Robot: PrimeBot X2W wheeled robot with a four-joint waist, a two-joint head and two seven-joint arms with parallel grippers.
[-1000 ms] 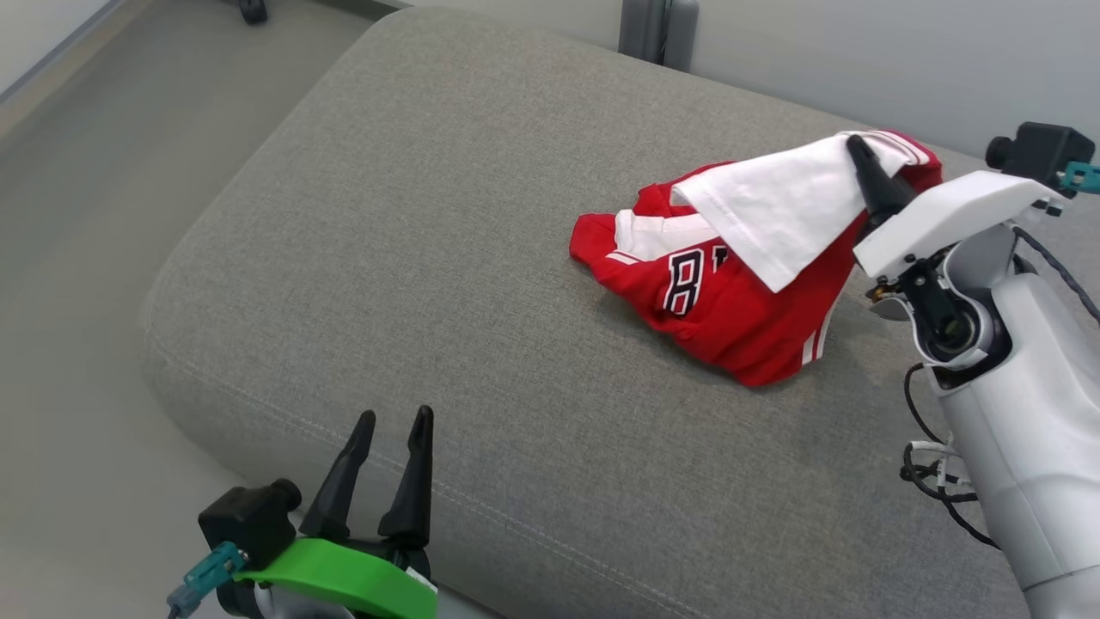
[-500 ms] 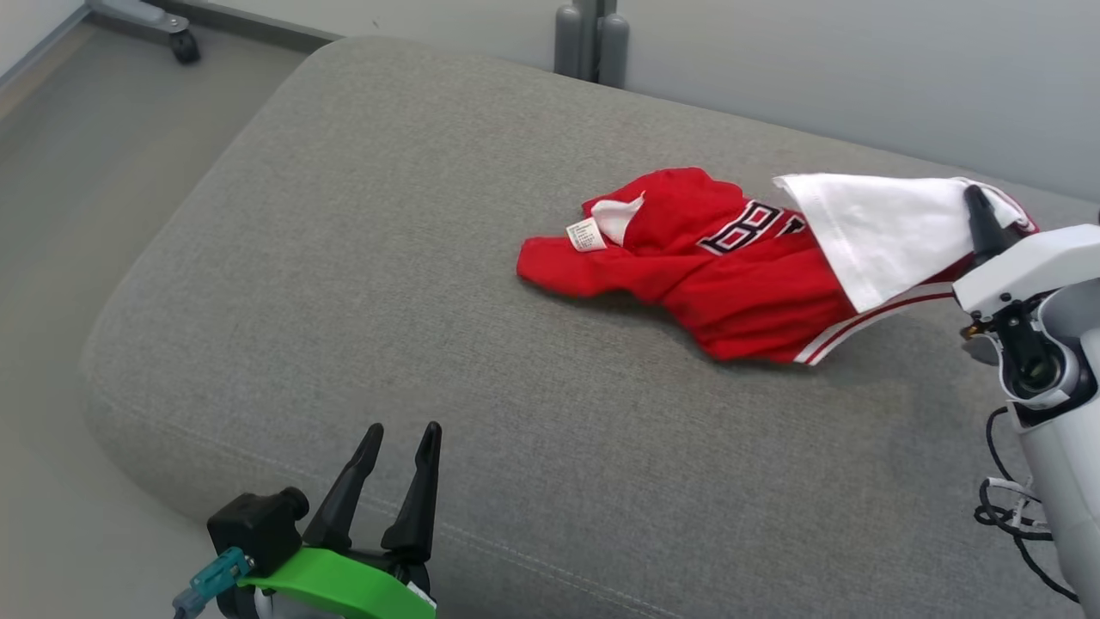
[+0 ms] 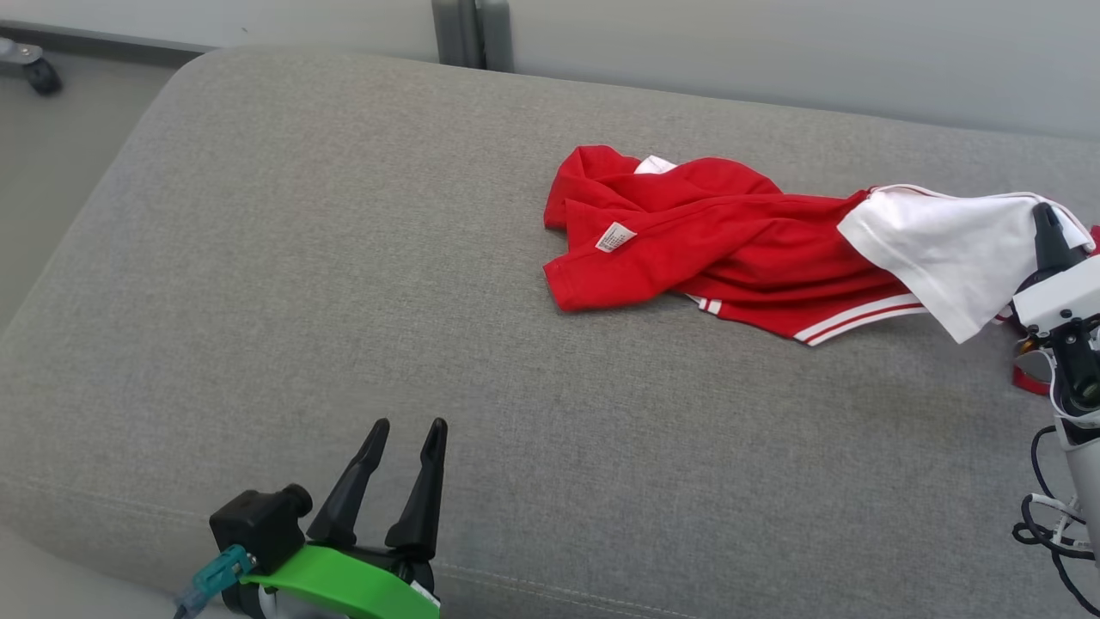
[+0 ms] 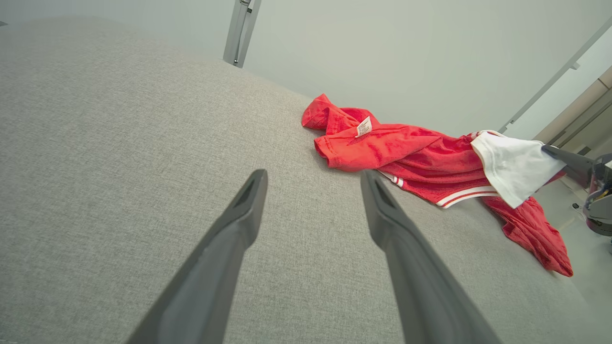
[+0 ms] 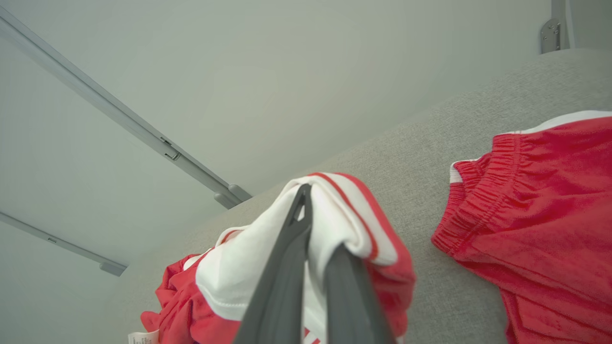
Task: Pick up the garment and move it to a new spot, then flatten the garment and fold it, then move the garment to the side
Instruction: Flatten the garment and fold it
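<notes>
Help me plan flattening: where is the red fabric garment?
Head view: the red fabric garment lies centre-right on the grey cushion, its white end pinched by the right pincer.

Even soft light, faint shadows, sharp

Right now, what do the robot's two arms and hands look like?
The left hand has two long, dark, tapering fingers on a bright green plate, beside a black camera block with a teal connector. The right hand has dark fingers on a white plate; its pale forearm carries black cables.
</notes>
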